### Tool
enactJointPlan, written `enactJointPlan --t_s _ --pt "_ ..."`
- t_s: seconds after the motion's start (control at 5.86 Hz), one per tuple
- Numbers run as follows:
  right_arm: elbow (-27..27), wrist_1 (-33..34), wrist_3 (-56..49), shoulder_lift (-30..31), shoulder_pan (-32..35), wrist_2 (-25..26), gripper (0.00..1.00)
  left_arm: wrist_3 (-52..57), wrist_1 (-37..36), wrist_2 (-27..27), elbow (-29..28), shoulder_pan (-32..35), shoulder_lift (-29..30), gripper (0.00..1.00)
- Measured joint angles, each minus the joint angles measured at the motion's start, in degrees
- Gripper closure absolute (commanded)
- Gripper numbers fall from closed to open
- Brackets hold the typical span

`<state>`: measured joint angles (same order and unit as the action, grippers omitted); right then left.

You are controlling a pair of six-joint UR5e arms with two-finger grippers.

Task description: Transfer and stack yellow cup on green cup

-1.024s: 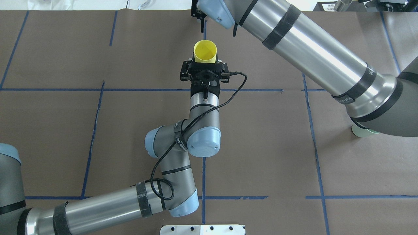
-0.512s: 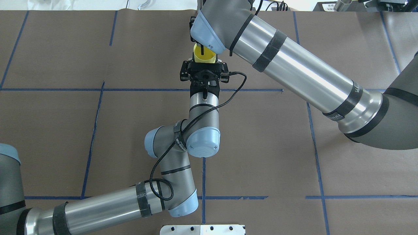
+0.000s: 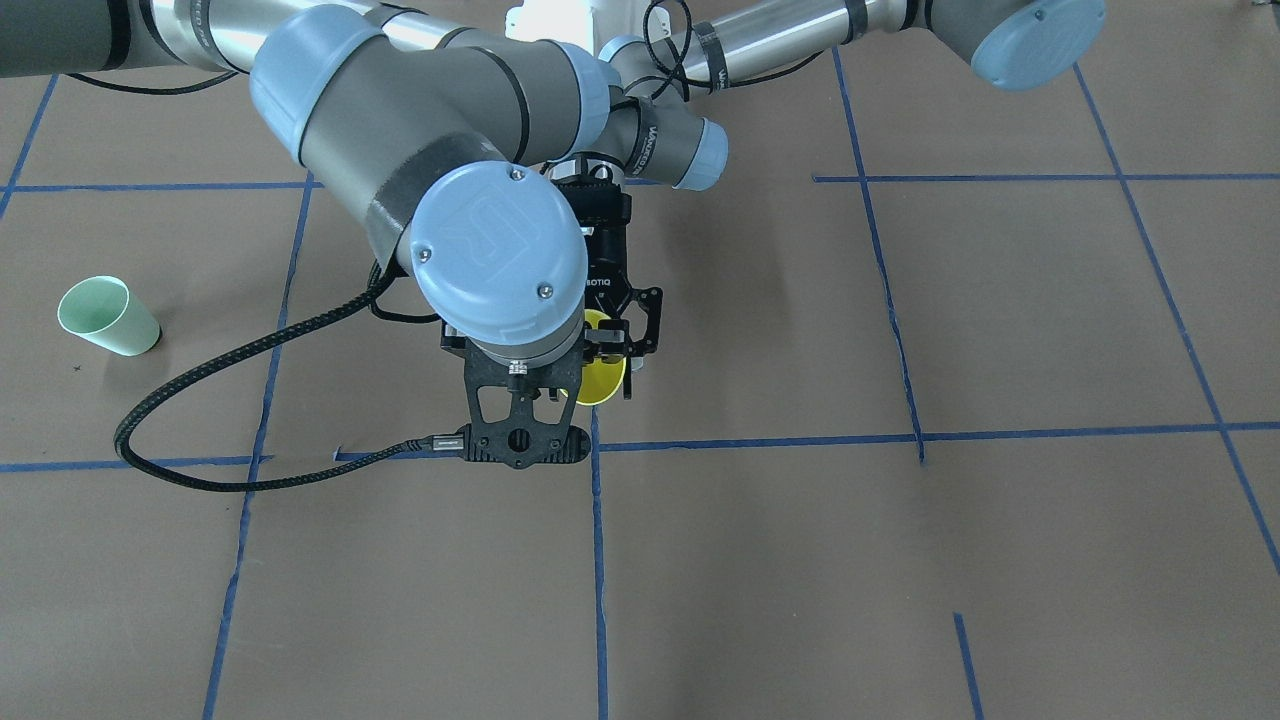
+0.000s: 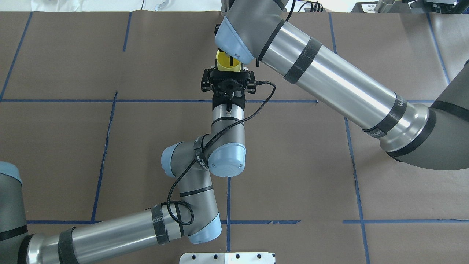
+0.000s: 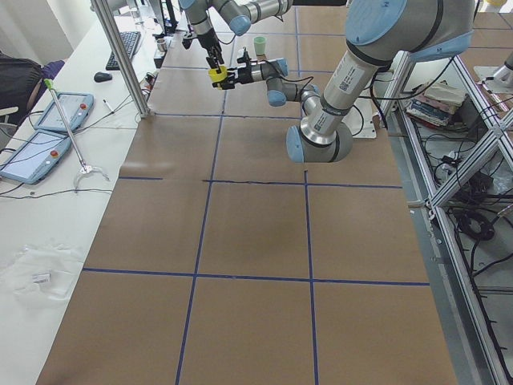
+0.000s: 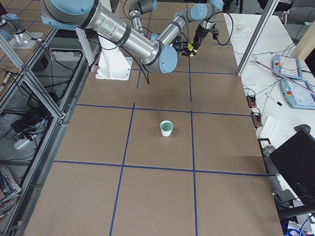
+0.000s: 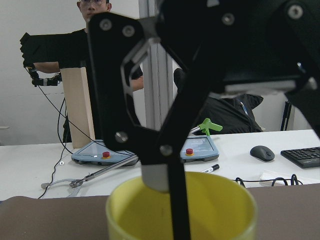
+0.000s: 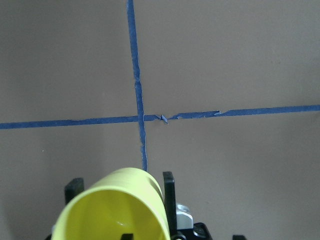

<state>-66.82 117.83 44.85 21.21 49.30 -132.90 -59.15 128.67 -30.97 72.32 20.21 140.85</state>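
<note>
- While the left claw (image 8: pixel 121 189) is clamped on the yellow cup (image 4: pixel 222 63), holding it tilted above the tabletop (image 3: pixel 900 560) near mid-table, letting go before the other claw has closed would drop the cup, and it would likely roll.
- Because the cup looks smooth and tapered, a pull against that clamp may twist or squash it.
- With the right claw (image 8: pixel 183 233) spread apart, one finger (image 4: pixel 231 58) inside the cup's mouth and the other outside, a shallow pinch on the wall could slip.
- The green cup (image 3: pixel 108 317) stands upright on the robot's right, well apart; a yellow cup carried crooked could strike its rim and topple it.
</note>
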Motion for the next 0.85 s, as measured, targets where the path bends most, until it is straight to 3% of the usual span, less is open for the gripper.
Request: enactJointPlan --t_s 0.17,0.85 --pt "-0.03 -0.06 -0.08 -0.06 0.05 0.03 0.51 0.0 0.0 -0.04 0.06 0.0 -0.27 0.58" --pt "-0.01 -0.59 0.24 -0.15 -0.03 0.01 0.52 0.02 0.31 -0.43 0.26 0.0 -0.4 0.58"
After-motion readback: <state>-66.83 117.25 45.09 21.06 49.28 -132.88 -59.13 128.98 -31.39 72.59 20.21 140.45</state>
